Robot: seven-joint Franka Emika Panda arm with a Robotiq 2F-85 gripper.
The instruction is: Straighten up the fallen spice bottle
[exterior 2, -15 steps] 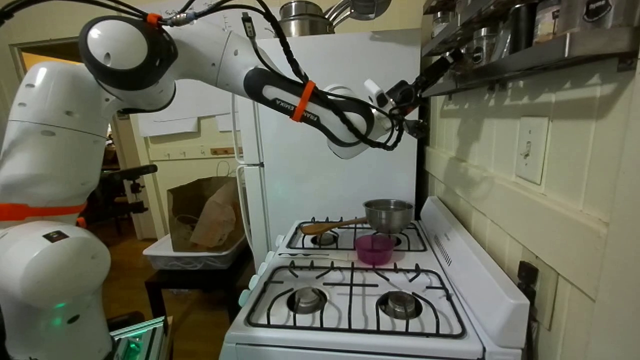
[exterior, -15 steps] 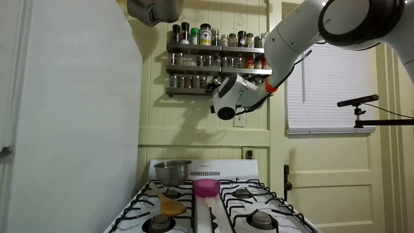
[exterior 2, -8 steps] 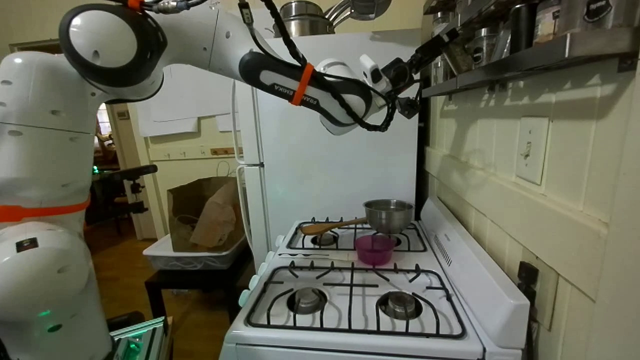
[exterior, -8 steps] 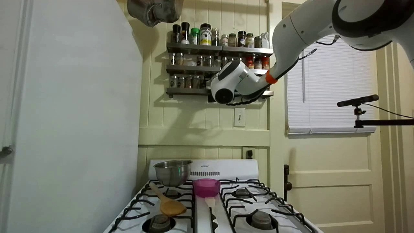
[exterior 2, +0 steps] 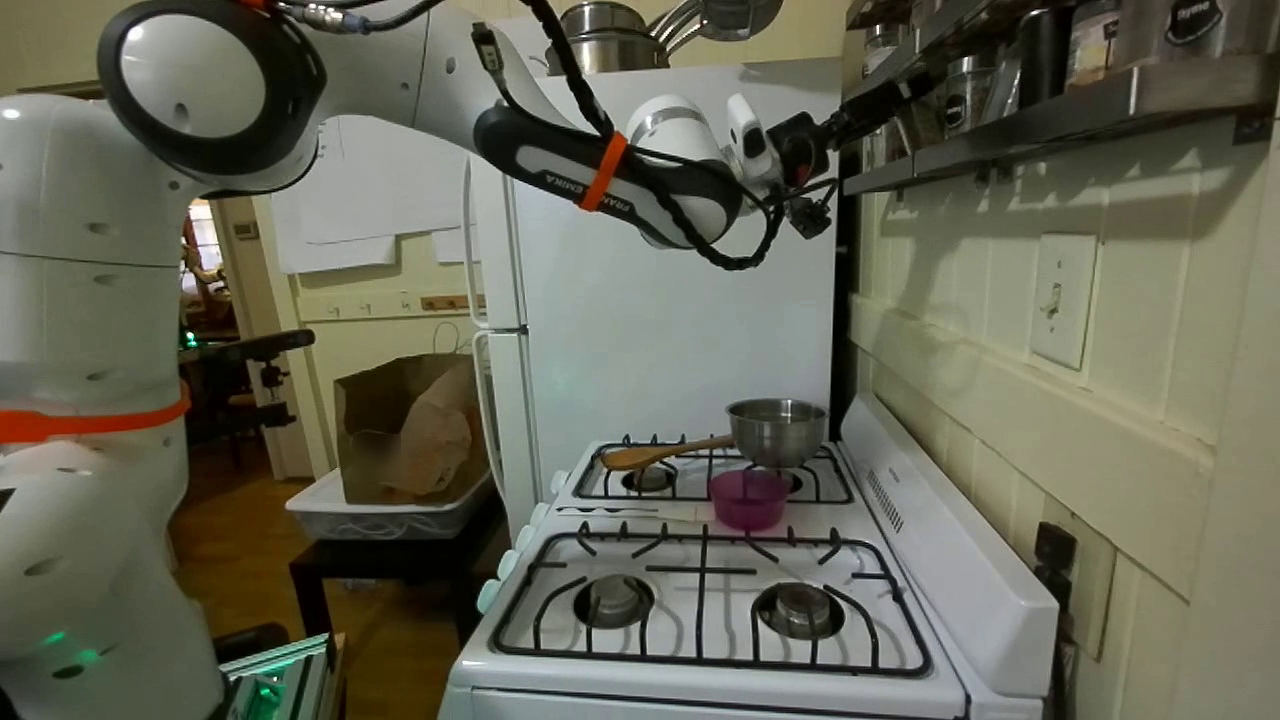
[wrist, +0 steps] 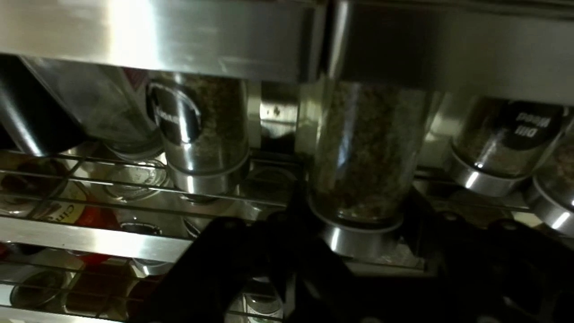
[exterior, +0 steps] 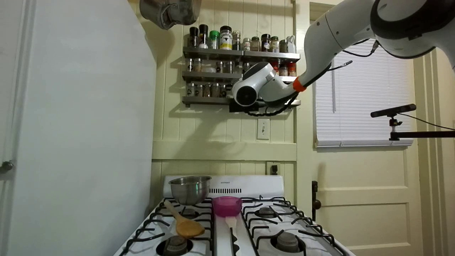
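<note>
The spice bottle [wrist: 367, 152], clear glass with brown-green flakes and a silver cap, is between the dark fingers of my gripper [wrist: 356, 202] in the wrist view. They press on both sides close to the cap. That picture is upside down; the bottle's cap points the same way as its neighbours', so it looks close to upright. Its base end is unclear at the metal shelf lip [wrist: 157, 36]. In an exterior view the gripper [exterior 2: 922, 85] reaches in over the lowest shelf [exterior 2: 1080, 110], and the bottle is mostly hidden there.
Labelled jars flank the bottle, one [wrist: 204, 125] on one side and a Dill Weed jar [wrist: 515, 134] on the other. More shelves of jars [exterior: 213, 54] hang above. Below stands the stove [exterior 2: 700, 600] with a steel bowl [exterior 2: 778, 432], pink bowl [exterior 2: 750, 500] and wooden spoon [exterior 2: 650, 457].
The arm's wrist has risen, and the gripper lifted. Half a second ago a tilted bottle showed beneath the fingertips; now less of it shows there.
</note>
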